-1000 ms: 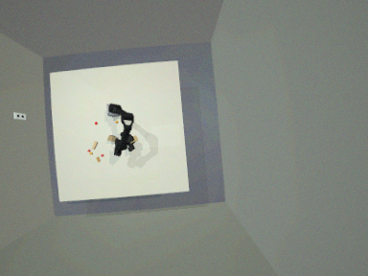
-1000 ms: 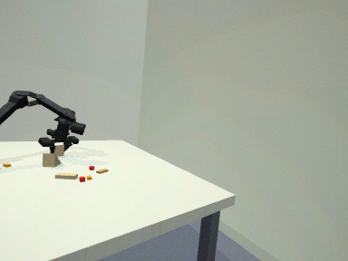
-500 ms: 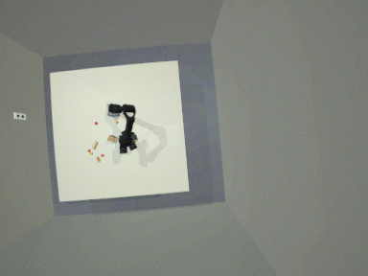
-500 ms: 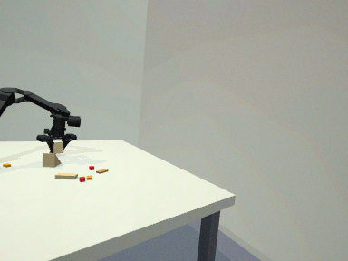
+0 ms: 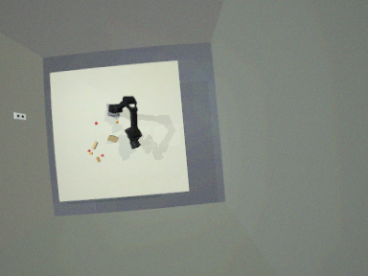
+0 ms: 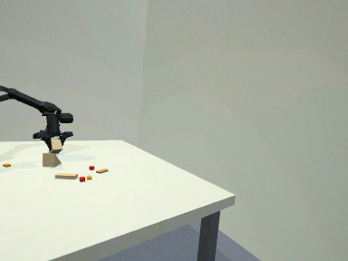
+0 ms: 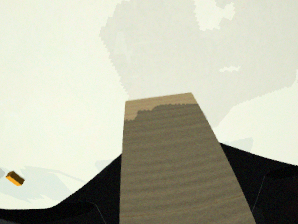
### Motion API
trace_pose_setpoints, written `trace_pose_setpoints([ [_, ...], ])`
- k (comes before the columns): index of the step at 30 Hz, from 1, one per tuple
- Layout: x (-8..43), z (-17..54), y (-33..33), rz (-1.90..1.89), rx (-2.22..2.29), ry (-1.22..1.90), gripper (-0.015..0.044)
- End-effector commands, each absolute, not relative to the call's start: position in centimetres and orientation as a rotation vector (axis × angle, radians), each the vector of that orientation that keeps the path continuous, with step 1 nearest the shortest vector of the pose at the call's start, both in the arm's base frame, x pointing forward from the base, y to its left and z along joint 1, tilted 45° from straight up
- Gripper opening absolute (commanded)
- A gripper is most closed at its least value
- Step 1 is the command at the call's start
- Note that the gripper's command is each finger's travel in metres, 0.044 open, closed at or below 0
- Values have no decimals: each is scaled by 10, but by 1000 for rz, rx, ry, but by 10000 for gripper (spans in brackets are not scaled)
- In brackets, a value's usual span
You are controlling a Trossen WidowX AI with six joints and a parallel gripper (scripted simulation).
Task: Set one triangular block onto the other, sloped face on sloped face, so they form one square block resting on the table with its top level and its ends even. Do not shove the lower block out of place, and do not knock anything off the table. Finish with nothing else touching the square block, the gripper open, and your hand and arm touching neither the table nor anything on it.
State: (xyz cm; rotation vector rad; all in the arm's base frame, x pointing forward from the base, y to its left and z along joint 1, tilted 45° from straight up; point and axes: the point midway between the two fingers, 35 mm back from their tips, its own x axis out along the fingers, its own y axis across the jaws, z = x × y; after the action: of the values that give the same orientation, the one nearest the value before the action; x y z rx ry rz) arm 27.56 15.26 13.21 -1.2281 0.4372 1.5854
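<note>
One triangular block (image 5: pixel 112 139) (image 6: pixel 50 159) rests on the white table, left of the hand in the top view. My gripper (image 6: pixel 55 144) is shut on the other triangular block (image 6: pixel 56 146) (image 7: pixel 165 165), which looks tilted and appears lifted off the table, behind the resting block in the exterior view. In the wrist view the held block fills the middle between the dark fingers, with its long wooden face showing. The hand hides it in the top view. The fingertips' contact with it is hidden in the wrist view. The two blocks stand apart in the top view.
A flat wooden plank (image 5: pixel 95 145) (image 6: pixel 66 176) lies in front of the resting block in the exterior view. Near it are red cubes (image 5: pixel 102 155) (image 6: pixel 82 178), an orange piece (image 6: pixel 89 178) and a small wooden piece (image 5: pixel 99 159) (image 6: pixel 102 170). Another orange piece (image 5: pixel 117 122) (image 6: pixel 6 165) (image 7: pixel 15 178) lies nearer the arm's base.
</note>
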Motion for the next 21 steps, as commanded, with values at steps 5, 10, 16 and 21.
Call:
trace_pose_setpoints([
  [5, 269, 146, 159, 1447, -1408, 569, 0],
  [10, 264, 151, 165, 1361, -1509, 651, 0],
  [16, 259, 157, 172, 1252, -1624, 747, 0],
  [21, 254, 161, 179, 1156, -1716, 826, 0],
])
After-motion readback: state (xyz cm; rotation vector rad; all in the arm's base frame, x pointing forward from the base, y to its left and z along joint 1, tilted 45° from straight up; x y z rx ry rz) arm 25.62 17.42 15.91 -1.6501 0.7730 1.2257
